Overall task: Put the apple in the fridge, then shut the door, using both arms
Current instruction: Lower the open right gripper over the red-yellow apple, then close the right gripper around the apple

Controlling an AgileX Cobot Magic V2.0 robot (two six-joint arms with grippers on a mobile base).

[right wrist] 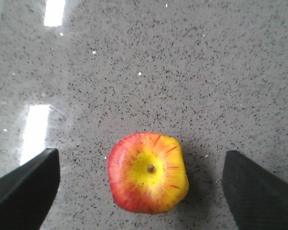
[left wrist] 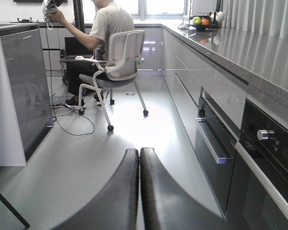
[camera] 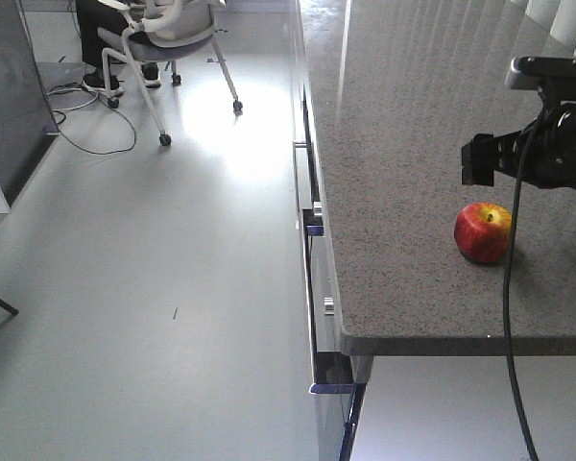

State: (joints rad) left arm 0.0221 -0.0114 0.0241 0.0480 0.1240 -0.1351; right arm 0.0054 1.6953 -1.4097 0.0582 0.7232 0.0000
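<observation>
The right arm [camera: 557,149] ends in a bulky black body with a squarish block at its front. On top sits a small black box [camera: 549,69], perhaps a camera housing, and a thin black cable [camera: 505,317] hangs from the arm. The left fingers [left wrist: 158,191] are two long, smooth black blades with gently curved outer edges and a dull sheen where light falls on them, while the right fingers [right wrist: 24,191] show as plain matte black wedges with straight, slanted edges.

Countertop [right wrist: 192,62] polished speckled grey stone; apple [right wrist: 148,173] smooth, waxy; floor [camera: 154,288] glossy.
</observation>
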